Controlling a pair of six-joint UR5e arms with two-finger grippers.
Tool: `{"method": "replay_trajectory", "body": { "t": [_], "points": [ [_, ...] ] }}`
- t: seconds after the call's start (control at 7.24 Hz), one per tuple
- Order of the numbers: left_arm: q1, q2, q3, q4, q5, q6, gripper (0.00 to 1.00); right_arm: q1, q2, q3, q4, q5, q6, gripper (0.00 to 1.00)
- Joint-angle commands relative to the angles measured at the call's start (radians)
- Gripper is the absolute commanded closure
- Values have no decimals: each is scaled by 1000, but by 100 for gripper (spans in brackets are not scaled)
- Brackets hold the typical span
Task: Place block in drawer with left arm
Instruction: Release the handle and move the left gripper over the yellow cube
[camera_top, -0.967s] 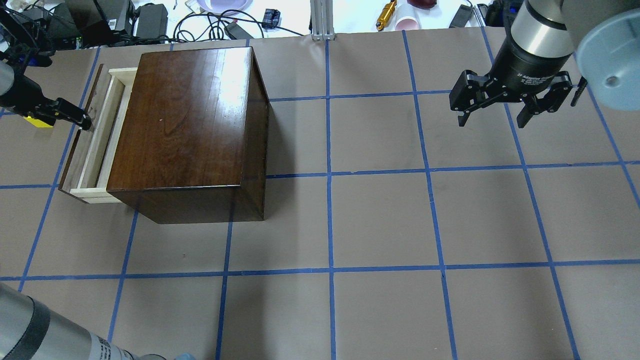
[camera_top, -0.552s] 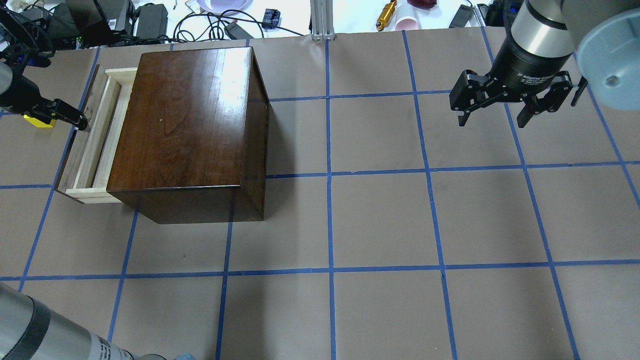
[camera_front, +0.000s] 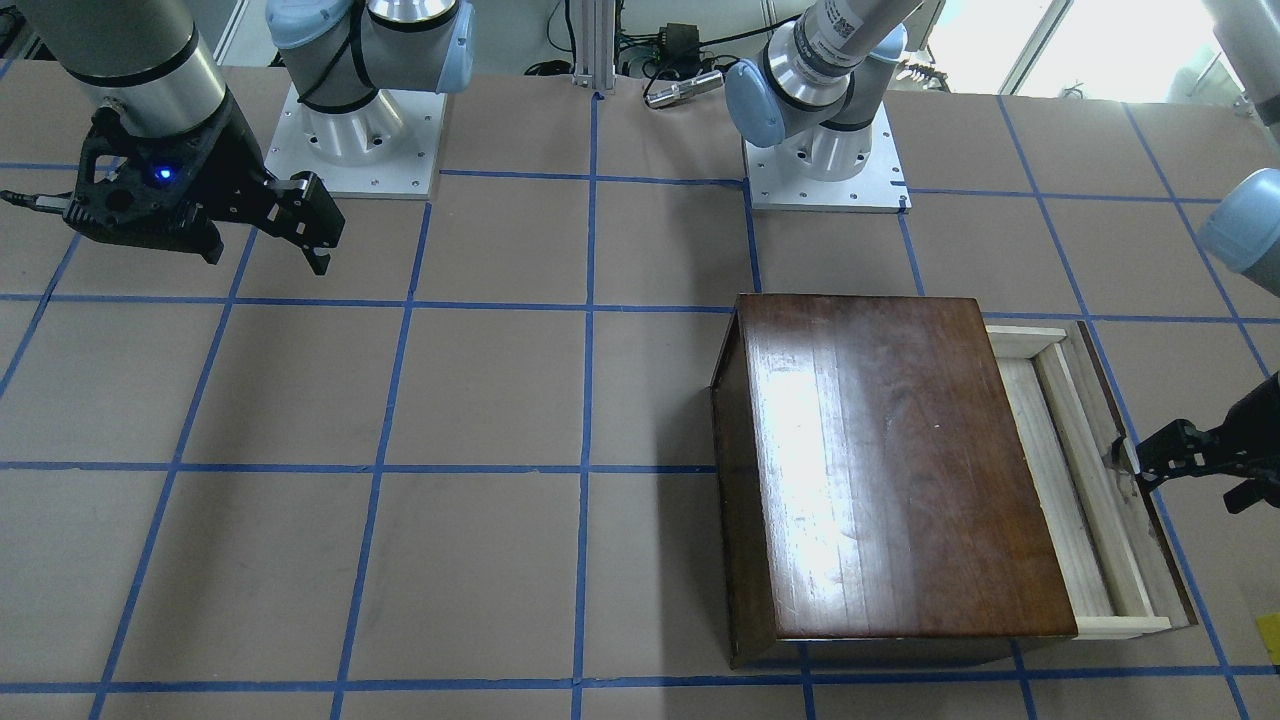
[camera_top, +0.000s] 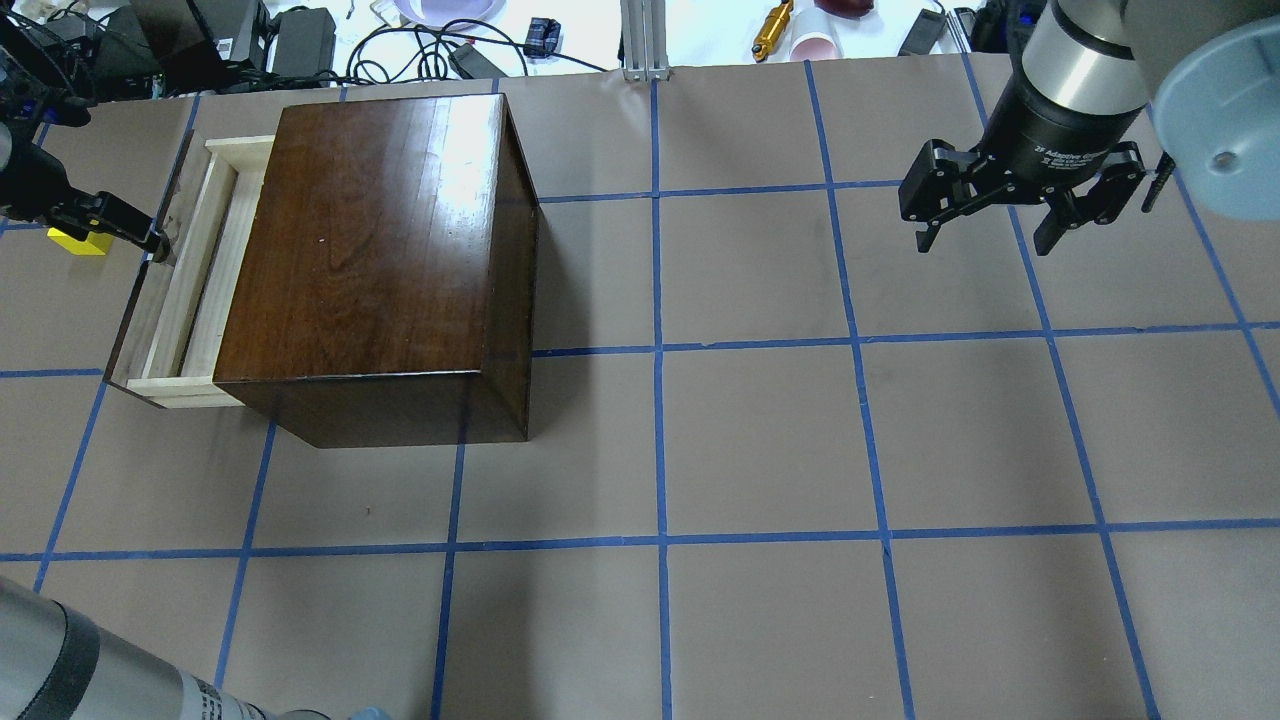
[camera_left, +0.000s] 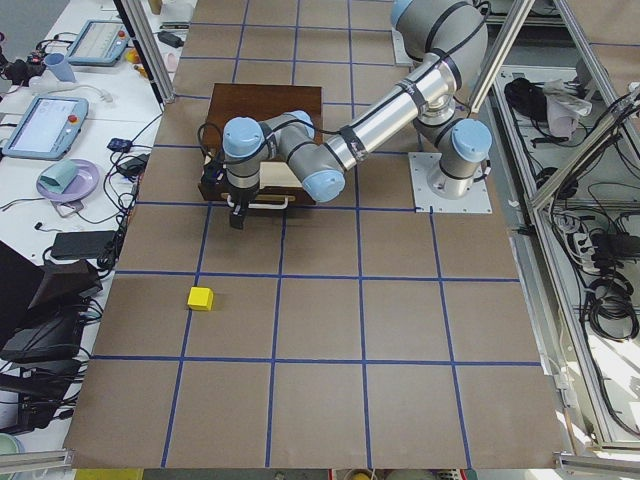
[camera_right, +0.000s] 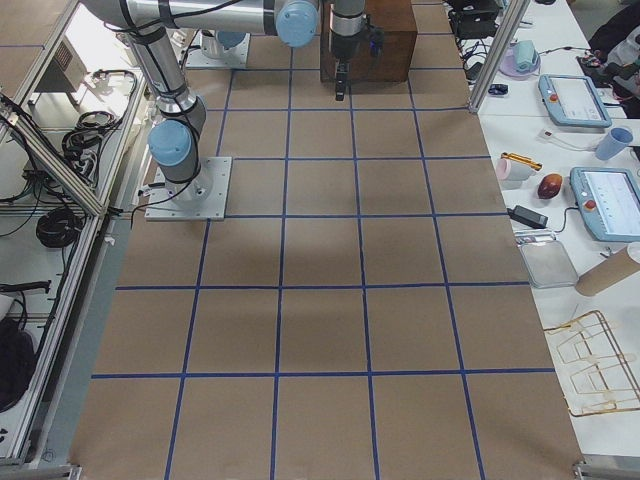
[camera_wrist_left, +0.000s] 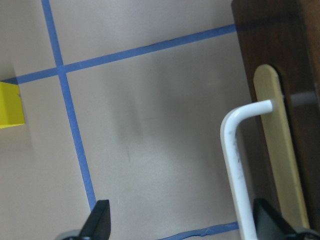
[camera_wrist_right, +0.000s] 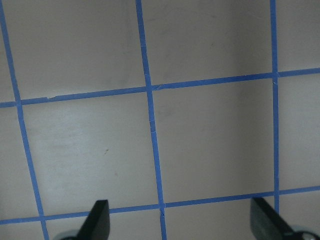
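The yellow block (camera_top: 78, 242) lies on the table left of the drawer; it also shows in the exterior left view (camera_left: 200, 298) and the left wrist view (camera_wrist_left: 10, 105). The drawer (camera_top: 190, 270) sticks partly out of the dark-brown box (camera_top: 380, 250). My left gripper (camera_top: 125, 225) is open, its fingertip at the drawer's front panel. In the left wrist view the metal pull (camera_wrist_left: 235, 165) sits just inside one finger (camera_wrist_left: 270, 225). My right gripper (camera_top: 985, 245) is open and empty, hovering at the far right.
Cables, power bricks and cups (camera_top: 300, 35) lie beyond the table's far edge, with an aluminium post (camera_top: 645, 40) at its middle. Blue tape lines grid the brown table (camera_top: 760, 440). The arm bases (camera_front: 825, 160) stand on the robot's side.
The drawer has slid a little further out of the box, toward the left. My left gripper has moved left with it. The right arm has not moved.
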Motion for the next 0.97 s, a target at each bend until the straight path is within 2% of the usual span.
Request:
{"method": "replay_trajectory", "body": {
  "t": [0.0, 0.28, 0.83],
  "points": [
    [6, 30, 1, -28, 0, -2, 0, 0, 0, 0, 0, 0, 0, 0],
    [79, 38, 39, -94, -12, 1, 0, 0, 0, 1, 0, 0, 0, 0],
    [142, -63, 159, -101, -15, -24, 0, 0, 0, 0, 0, 0, 0, 0]
  ]
}}
